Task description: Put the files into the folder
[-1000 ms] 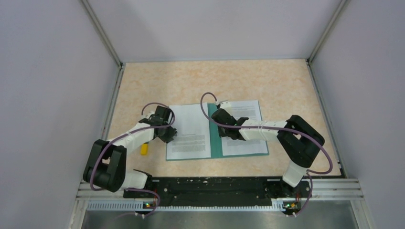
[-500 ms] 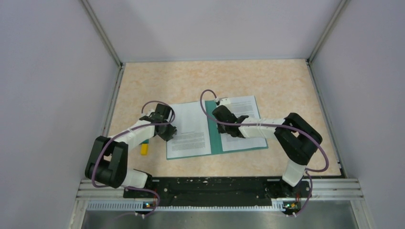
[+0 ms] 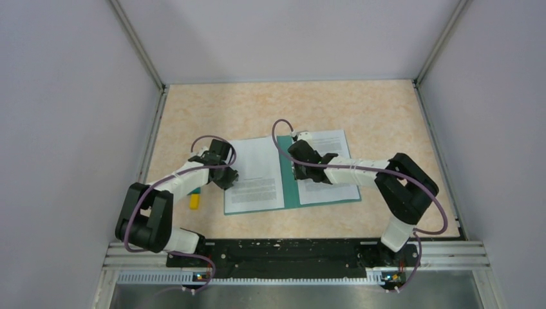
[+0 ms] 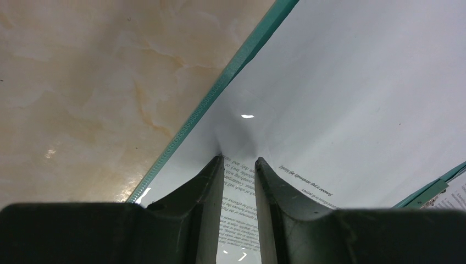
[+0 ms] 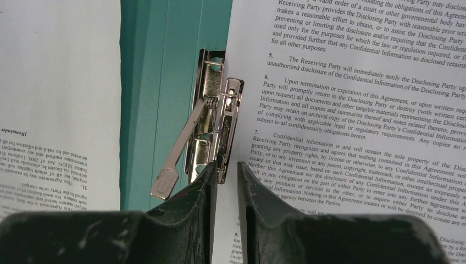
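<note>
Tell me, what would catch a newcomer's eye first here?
The open teal folder in the middle of the table, a printed sheet on each half. Over its spine the right hand sits at a shiny metal clip with its lever swung out, while the left hand presses a dimple into the left sheet near the folder's outer edge.

Beige marbled tabletop [image 3: 360, 109] lying between pale grey walls [image 3: 64, 96]. Small yellow object [image 3: 194, 201] sitting on tabletop, left side, toward near edge. Black base plate [image 3: 290, 250] and metal rail [image 3: 290, 262] running along near edge.
</note>
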Controlling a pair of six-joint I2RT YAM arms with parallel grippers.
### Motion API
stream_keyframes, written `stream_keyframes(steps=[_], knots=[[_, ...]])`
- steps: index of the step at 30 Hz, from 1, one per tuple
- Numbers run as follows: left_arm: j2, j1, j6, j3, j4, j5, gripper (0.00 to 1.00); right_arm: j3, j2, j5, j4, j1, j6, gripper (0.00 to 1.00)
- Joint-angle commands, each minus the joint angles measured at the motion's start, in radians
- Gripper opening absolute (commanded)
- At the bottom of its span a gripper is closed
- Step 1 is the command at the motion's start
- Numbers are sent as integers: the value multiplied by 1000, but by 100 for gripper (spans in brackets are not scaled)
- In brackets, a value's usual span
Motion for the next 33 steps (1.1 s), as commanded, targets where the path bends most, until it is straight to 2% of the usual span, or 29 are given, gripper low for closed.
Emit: stream_keyframes(steps=[1, 8, 12, 22, 33], knots=[[46, 6, 18, -12, -8, -47, 33, 41, -80, -2, -43, 0, 7, 20], [43, 6, 18, -14, -6, -48, 33, 43, -162, -7, -107, 4, 37, 20], [41, 6, 18, -17, -8, -48, 33, 114, -169, 13, -199, 38, 54, 21], [40, 6, 24, -14, -10, -54, 33, 344, -23, 123, -428, 106, 64, 19], [48, 7, 25, -15, -5, -52, 33, 490, 108, 162, -518, 127, 14, 14]])
